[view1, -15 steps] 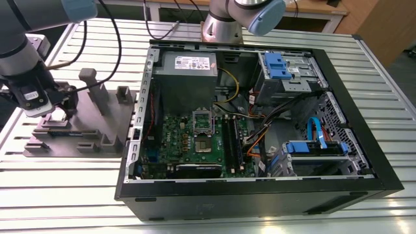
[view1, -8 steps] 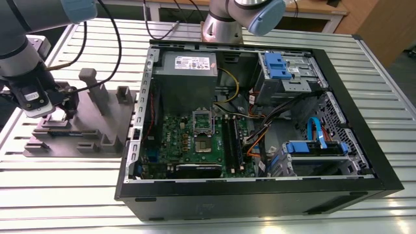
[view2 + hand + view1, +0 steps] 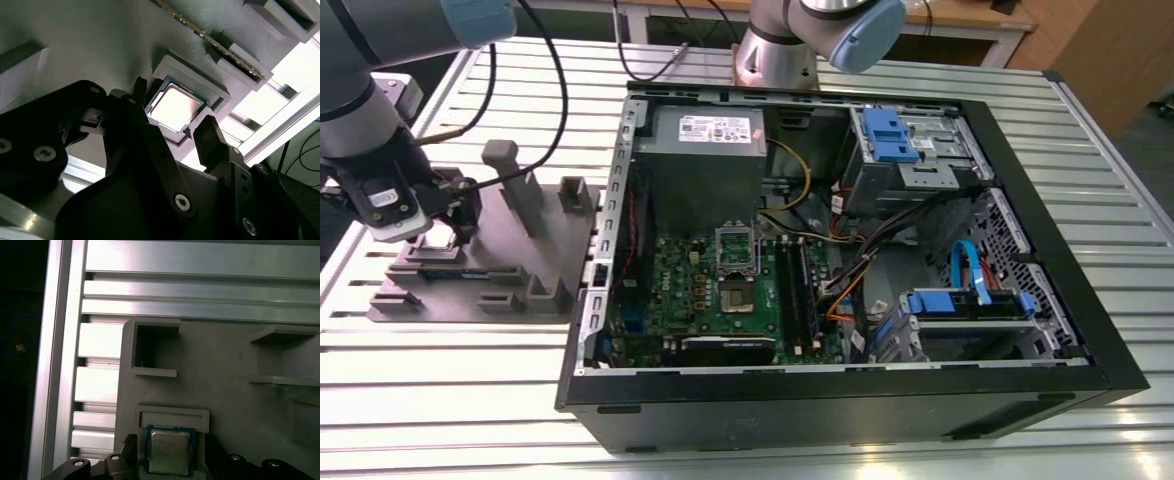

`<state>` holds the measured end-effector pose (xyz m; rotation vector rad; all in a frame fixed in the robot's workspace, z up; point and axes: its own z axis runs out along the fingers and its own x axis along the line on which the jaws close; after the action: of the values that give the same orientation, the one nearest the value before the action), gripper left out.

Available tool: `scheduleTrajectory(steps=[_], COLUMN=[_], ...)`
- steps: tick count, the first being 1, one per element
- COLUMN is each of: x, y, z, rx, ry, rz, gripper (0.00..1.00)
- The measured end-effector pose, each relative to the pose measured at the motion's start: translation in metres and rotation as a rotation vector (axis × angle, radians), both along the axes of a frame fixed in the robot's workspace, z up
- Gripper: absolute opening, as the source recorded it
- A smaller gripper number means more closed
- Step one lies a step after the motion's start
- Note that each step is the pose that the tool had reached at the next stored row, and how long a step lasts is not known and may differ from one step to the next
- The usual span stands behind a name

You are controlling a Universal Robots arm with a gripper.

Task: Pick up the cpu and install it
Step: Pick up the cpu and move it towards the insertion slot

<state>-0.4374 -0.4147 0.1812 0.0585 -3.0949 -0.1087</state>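
Exterior view high above computer case (image 3: 854, 400) and grey plate (image 3: 454, 300); both wrist views close over the plate's cpu (image 3: 176, 106) (image 3: 169, 452).

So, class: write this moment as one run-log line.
stage: pick | gripper: open, fingers either side of cpu | cpu: lying in grey plate recess, not lifted

— What does it all stand on?
— A table (image 3: 454, 400) of ribbed aluminium slats (image 3: 200, 290), pale silver. In the exterior view they run across from nine o'clock to three o'clock.
— And the light?
— Bright. The slats glare white in the first wrist view (the grooves between them stay dark).
— Beyond the table?
— At twelve o'clock there's a white-framed desk (image 3: 961, 22) with a tan top. At two o'clock, a brown wooden panel (image 3: 1110, 60).
— The floor?
— A dark strip (image 3: 328, 245) at nine o'clock, past the table's edge. I can't tell the material.
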Motion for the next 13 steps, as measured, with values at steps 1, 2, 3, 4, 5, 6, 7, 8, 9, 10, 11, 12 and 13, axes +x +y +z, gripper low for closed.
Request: scheduleTrajectory(steps=[1, 2, 3, 4, 5, 6, 7, 8, 9, 10, 11, 12, 13], x=[-0.0001, -0.0005, -0.0007, -0.0008, -0.0008, -0.0008, -0.0009, -0.0009, -0.001, -0.001, -0.001, -0.001, -0.001], y=[0.0, 0.0001, 0.0001, 0.0001, 0.0001, 0.0001, 0.0001, 0.0001, 0.0001, 0.0001, 0.0001, 0.0001, 0.0001], z=[-0.0004, -0.0007, -0.0012, -0.0014, -0.0014, -0.0015, -0.0017, -0.0018, -0.0018, -0.0017, -0.0017, -0.0017, -0.0017], rx=[-0.0001, -0.0002, 0.0, -0.0001, -0.0002, -0.0002, -0.0001, 0.0, 0.0, 0.0, 0.0, 0.0, 0.0], ry=[0.0002, 0.0003, 0.0001, 0.0001, 0.0003, 0.0004, 0.0002, 0.0001, 0.0001, 0.0002, 0.0002, 0.0002, 0.0002], rz=[0.0, 0.0, 0.0, 0.0, 0.0, 0.0, 0.0, 0.0, 0.0, 0.0, 0.0, 0.0, 0.0], gripper=[0.65, 0.65, 0.65, 0.65, 0.65, 0.65, 0.65, 0.65, 0.65, 0.65, 0.64, 0.64, 0.57])
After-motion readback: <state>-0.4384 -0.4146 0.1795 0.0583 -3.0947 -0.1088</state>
